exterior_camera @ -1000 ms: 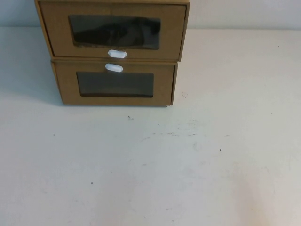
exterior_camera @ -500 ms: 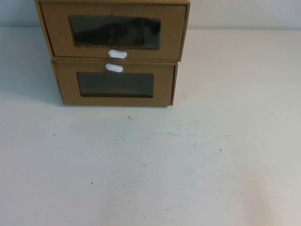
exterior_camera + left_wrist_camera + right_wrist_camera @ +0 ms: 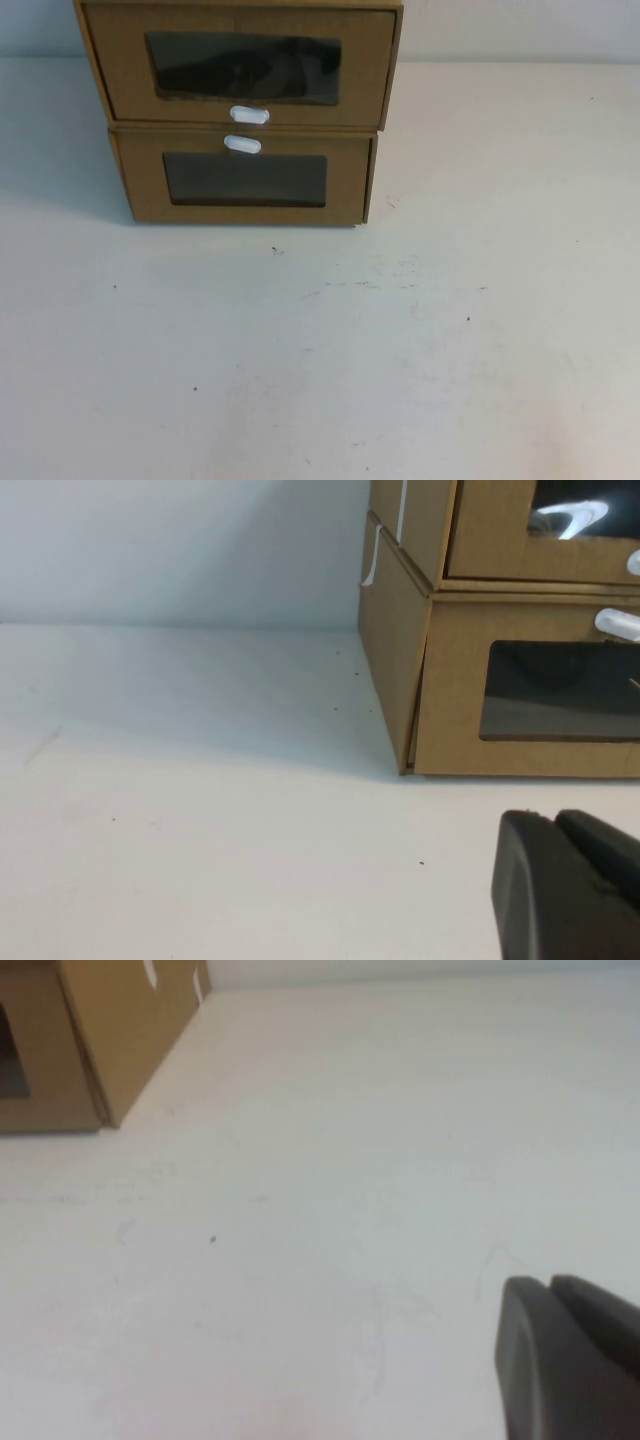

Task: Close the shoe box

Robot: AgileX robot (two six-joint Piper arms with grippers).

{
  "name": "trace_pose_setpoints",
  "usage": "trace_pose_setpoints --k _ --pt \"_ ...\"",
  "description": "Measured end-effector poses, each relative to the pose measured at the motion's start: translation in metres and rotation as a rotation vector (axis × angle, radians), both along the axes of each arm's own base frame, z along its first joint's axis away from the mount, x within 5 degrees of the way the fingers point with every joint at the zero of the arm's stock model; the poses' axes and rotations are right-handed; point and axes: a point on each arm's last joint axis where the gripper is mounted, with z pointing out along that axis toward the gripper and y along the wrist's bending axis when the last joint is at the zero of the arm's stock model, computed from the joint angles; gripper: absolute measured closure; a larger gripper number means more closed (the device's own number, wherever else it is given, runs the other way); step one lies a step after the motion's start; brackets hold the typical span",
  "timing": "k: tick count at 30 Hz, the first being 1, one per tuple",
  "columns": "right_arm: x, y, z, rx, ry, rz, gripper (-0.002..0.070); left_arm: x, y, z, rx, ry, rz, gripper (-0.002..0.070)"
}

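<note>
You had soft, even light on the worktop (image 3: 420,330), dim toward the near edge of the high view. The stacked boxes threw a faint shadow to their left (it spread across the pale surface in the left wrist view as well). A bright glare streak sat on the upper window (image 3: 570,518). The right wrist view was hazy and washed out, and the right claw (image 3: 570,1360) showed as a dark blur.

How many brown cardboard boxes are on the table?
2, stacked at the table's far edge: the shoe box on top, the lower box beneath it. Left gripper and right gripper stay low, apart from both. None seems hidden.
</note>
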Motion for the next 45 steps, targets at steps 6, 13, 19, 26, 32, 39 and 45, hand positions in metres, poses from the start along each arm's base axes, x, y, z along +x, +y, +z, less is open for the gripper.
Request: trace_pose_setpoints --k 6,13,19,26,32,39,45 --pt "-0.001 0.001 -0.005 -0.012 0.06 0.015 0.0689 0.0 0.0 0.0 0.0 0.0 0.0 0.068" --pt "-0.002 0.001 -0.006 -0.012 0.062 0.014 0.0689 0.0 0.0 0.0 0.0 0.0 0.002 0.068" --pt "-0.002 0.001 -0.006 -0.012 0.062 0.014 0.0689 0.0 0.0 0.0 0.0 0.0 0.002 0.068" --pt "-0.002 0.001 -0.006 -0.012 0.062 0.014 0.0689 0.0 0.0 0.0 0.0 0.0 0.002 0.068" --pt "-0.002 0.001 -0.006 -0.012 0.062 0.014 0.0689 0.0 0.0 0.0 0.013 0.0 0.001 0.068" --pt "-0.002 0.001 -0.006 -0.014 0.062 0.014 0.0689 -0.002 0.0 -0.012 0.059 0.126 -0.014 0.068" --pt "-0.002 0.001 -0.006 -0.012 0.062 0.014 0.0689 -0.011 0.003 -0.016 0.103 0.132 0.016 0.068"
